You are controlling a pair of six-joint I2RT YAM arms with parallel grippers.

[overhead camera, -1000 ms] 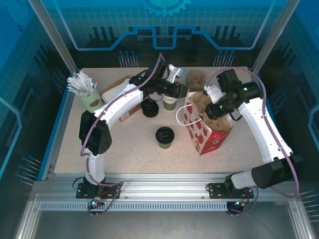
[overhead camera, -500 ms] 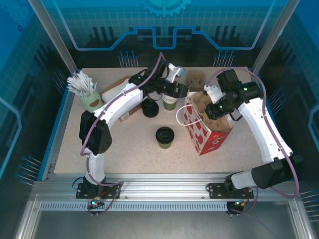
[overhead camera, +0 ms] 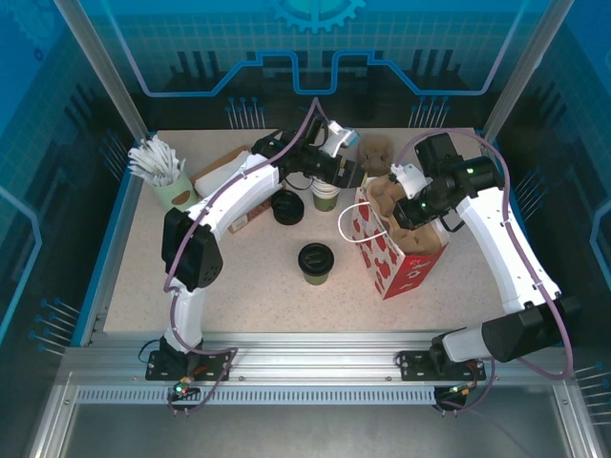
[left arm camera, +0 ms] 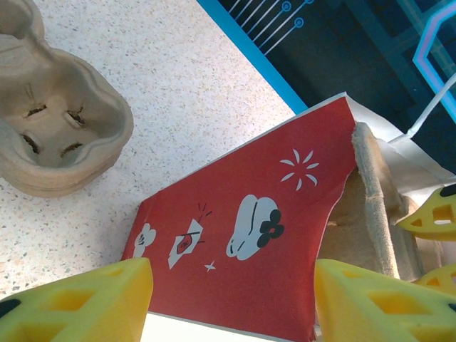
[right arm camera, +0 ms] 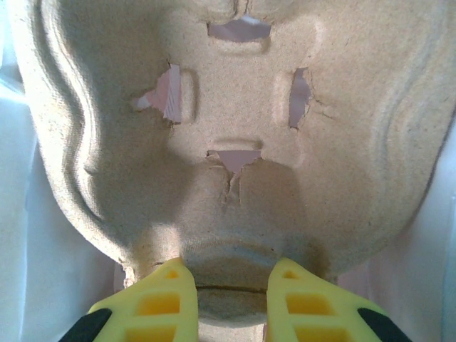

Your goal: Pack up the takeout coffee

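Takeout coffee (overhead camera: 316,263): stands upright at mid-table, black lid on, just left of red paper bag (overhead camera: 393,258), well apart from both grippers. Right gripper (right arm camera: 228,303): clamps the middle of pulp cup carrier (right arm camera: 235,128), set in the bag's open top. Left gripper (left arm camera: 231,303): hovers by the bag's far-left corner, yellow fingers (left arm camera: 78,303) spread wide, nothing between them. Second pulp carrier (left arm camera: 60,135): lies on the table (left arm camera: 185,92) just beyond.
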